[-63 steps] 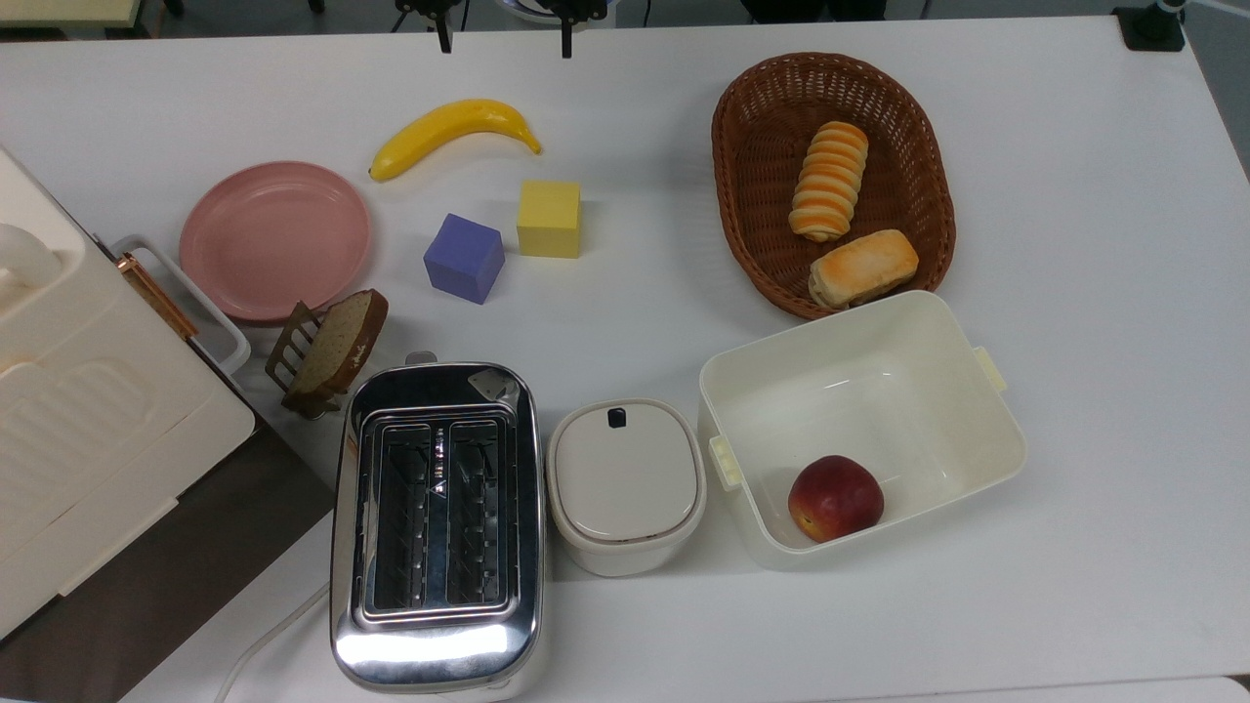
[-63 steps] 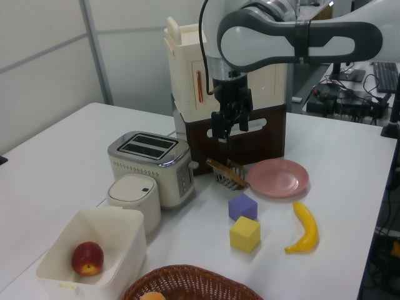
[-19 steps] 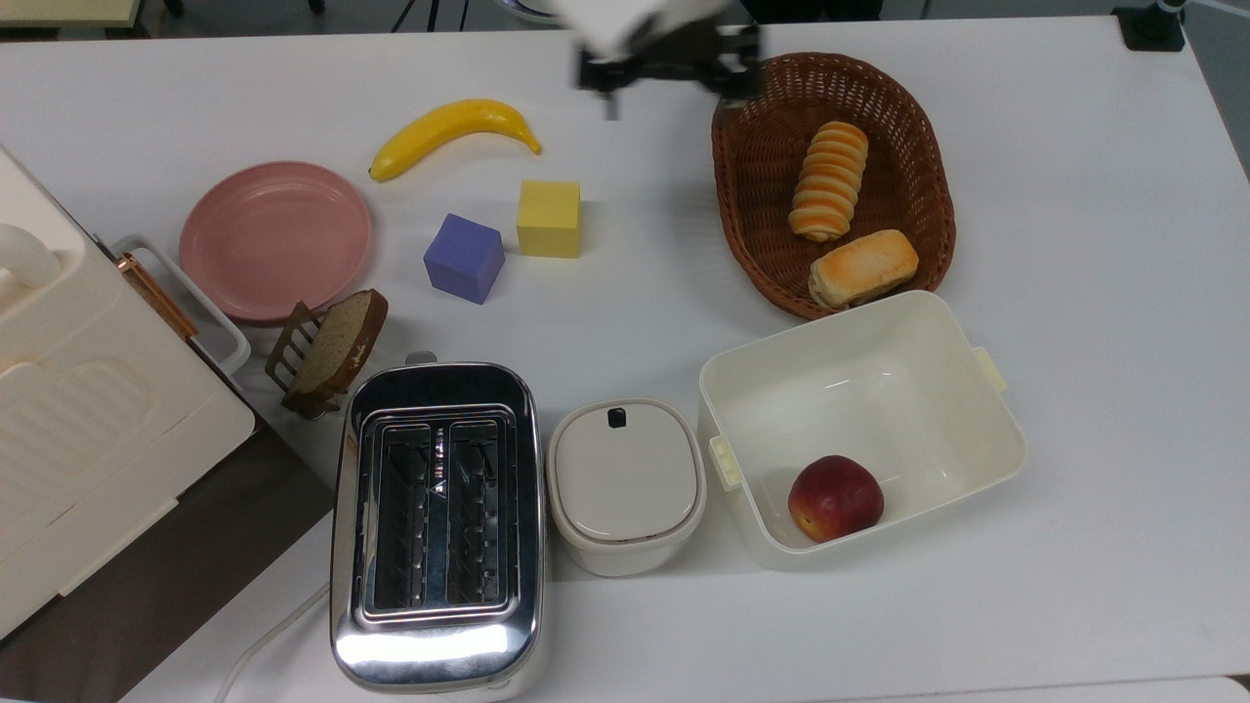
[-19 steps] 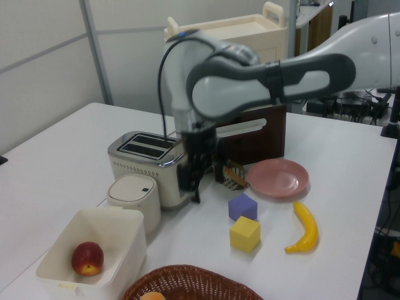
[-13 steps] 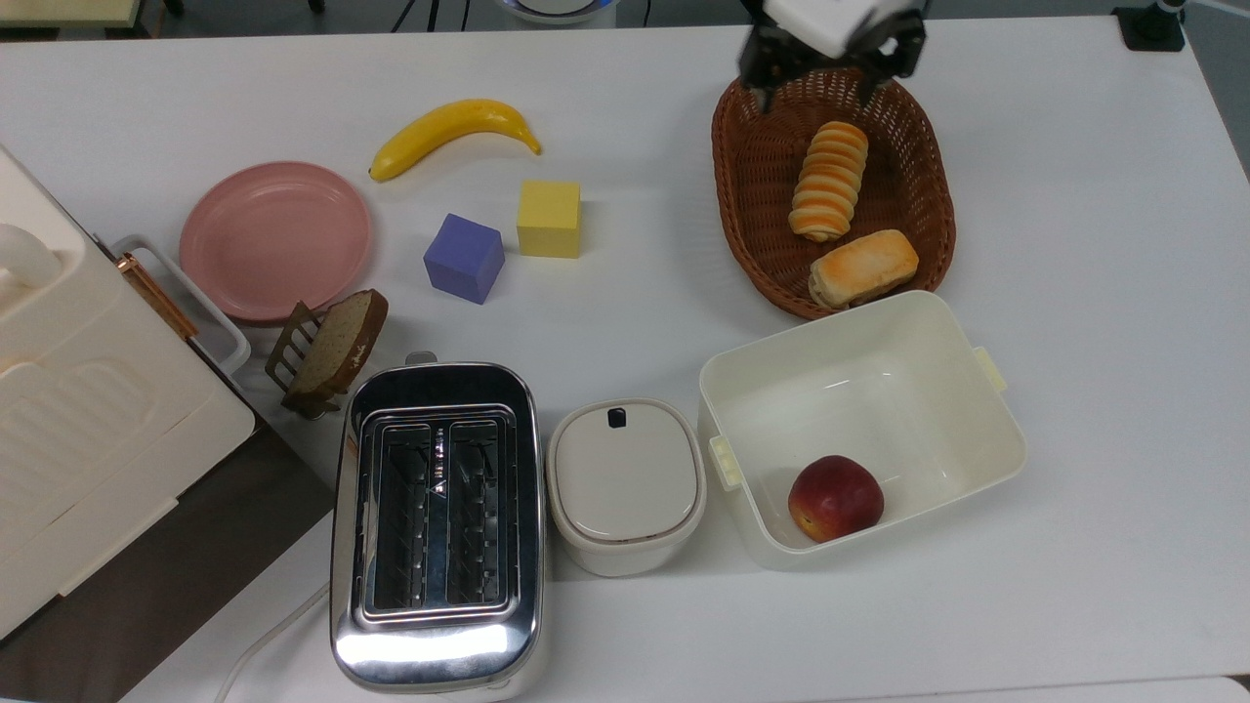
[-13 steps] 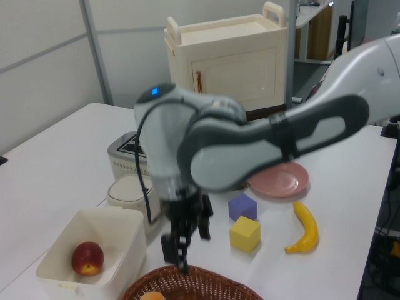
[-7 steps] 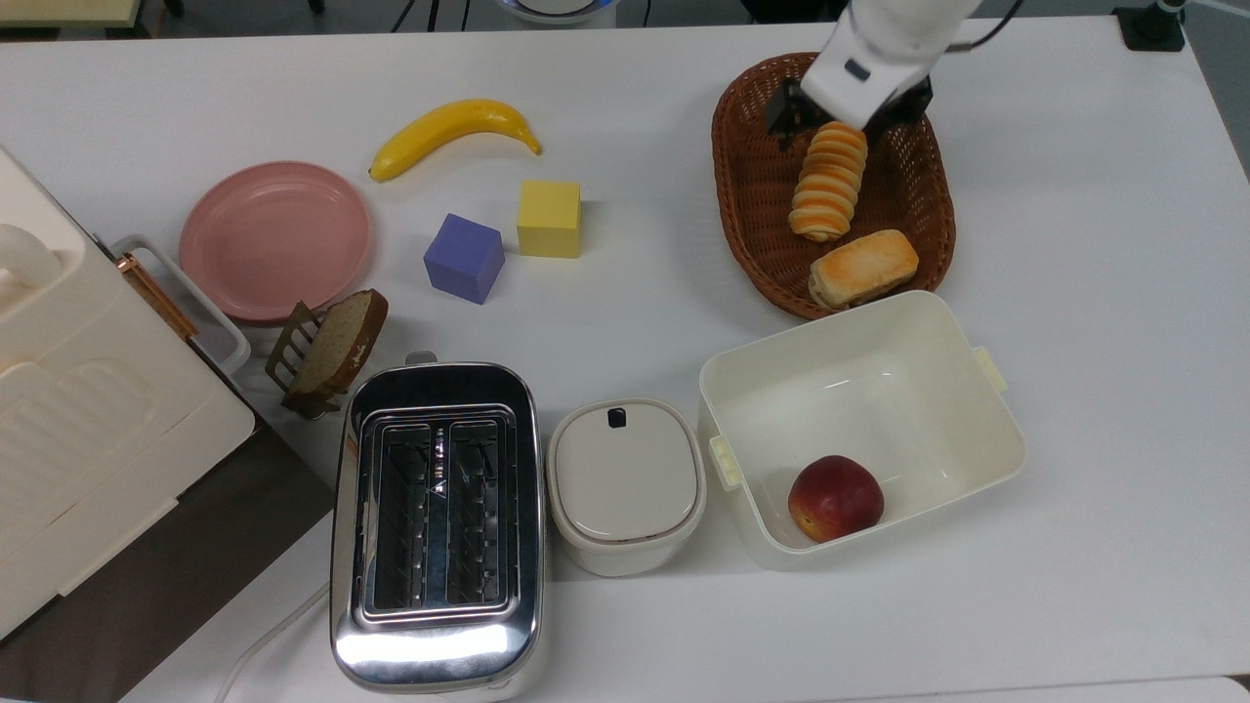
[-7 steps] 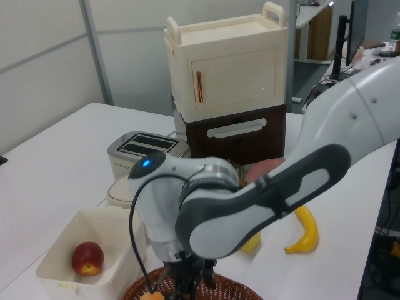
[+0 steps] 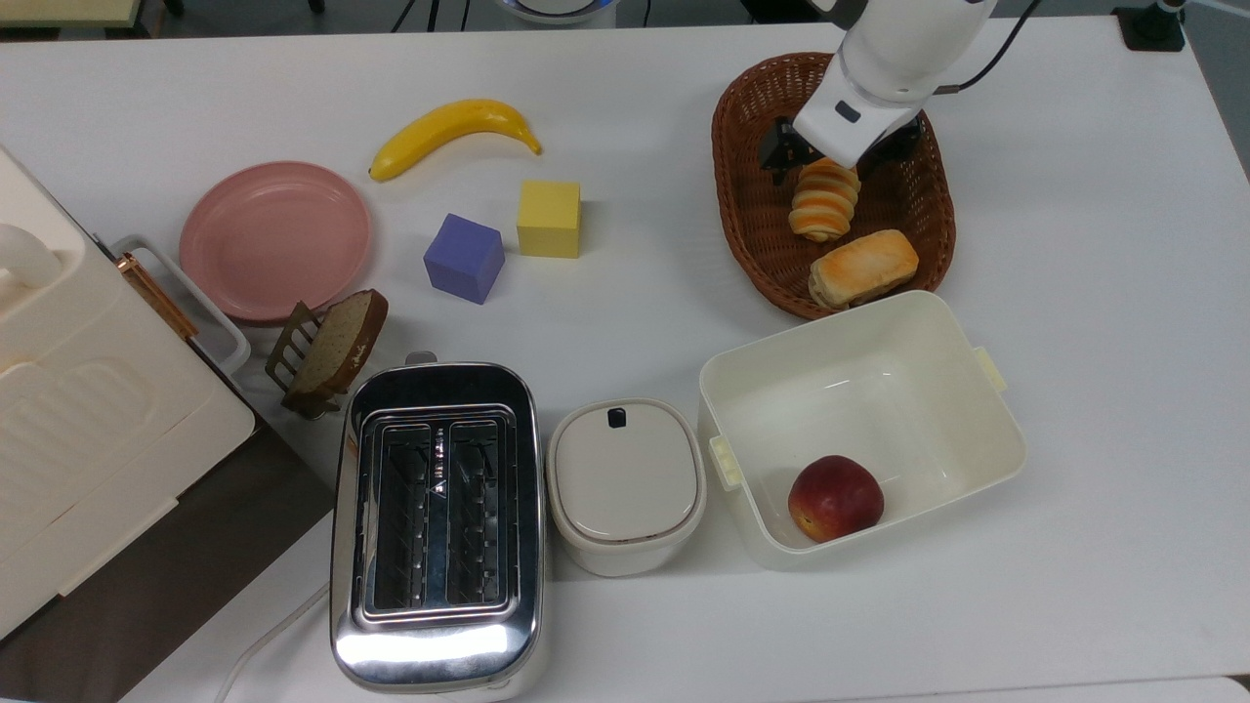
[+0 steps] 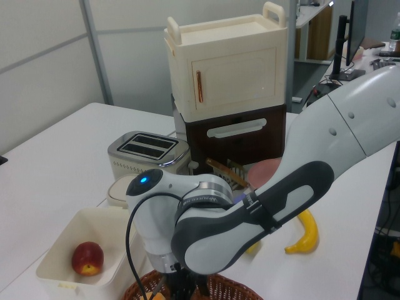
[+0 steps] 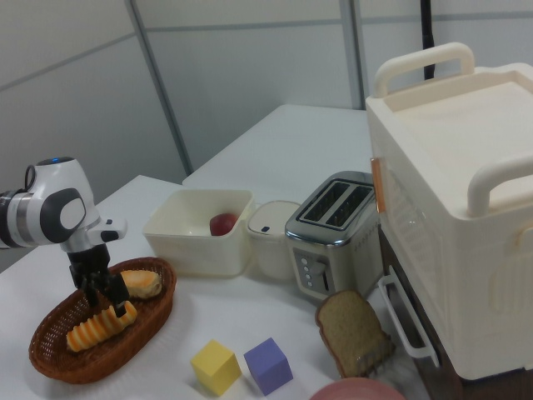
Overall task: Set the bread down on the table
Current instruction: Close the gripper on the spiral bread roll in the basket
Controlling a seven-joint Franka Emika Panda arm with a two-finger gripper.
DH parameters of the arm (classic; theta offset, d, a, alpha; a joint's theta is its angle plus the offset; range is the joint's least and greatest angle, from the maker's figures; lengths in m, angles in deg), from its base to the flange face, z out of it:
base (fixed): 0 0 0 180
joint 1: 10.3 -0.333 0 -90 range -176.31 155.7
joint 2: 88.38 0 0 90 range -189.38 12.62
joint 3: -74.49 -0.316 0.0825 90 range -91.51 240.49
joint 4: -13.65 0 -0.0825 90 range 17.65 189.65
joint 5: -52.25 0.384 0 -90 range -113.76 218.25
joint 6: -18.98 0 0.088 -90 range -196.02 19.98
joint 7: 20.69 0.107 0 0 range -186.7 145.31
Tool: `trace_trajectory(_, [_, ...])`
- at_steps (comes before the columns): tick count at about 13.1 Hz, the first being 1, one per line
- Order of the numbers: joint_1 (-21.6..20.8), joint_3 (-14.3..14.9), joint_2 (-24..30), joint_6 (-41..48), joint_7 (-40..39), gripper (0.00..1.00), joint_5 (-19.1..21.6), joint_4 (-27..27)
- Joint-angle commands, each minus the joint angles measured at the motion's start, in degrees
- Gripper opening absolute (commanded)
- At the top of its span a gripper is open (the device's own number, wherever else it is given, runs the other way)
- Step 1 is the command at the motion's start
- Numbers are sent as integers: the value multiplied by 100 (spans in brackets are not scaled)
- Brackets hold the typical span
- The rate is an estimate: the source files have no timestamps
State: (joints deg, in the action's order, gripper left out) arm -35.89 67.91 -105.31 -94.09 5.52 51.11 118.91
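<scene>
The bread is a long roll striped orange and cream. It lies in the brown wicker basket on the white table, at the top view's upper right. My gripper is low over the roll's far end, open, one dark finger on each side of it. In the right view the gripper straddles the bread inside the basket. In the left view the arm's body covers most of the basket.
A golden bun lies in the basket just past the roll. A white bin holding an apple touches the basket's near rim. A yellow cube, purple cube, banana and pink plate lie at the top view's left.
The gripper swept across from the top view's upper middle to the basket, then came down over the roll's far end. The bread has not moved.
</scene>
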Motion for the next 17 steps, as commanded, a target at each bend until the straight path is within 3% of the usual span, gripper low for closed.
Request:
trace_trajectory(1, [-332,139,-127,-303,191,100,-132,-14])
trace_trajectory(8, [-438,148,-311,-330,297,99,-387,-14])
trace_trajectory(9, [-429,148,-311,-330,297,92,-431,-14])
trace_trajectory(11, [-421,148,-329,-339,305,34,-519,-23])
trace_trajectory(13, [-421,148,-355,-339,314,7,-528,-23])
trace_trajectory(17, [-394,157,-259,-304,367,6,-589,-32])
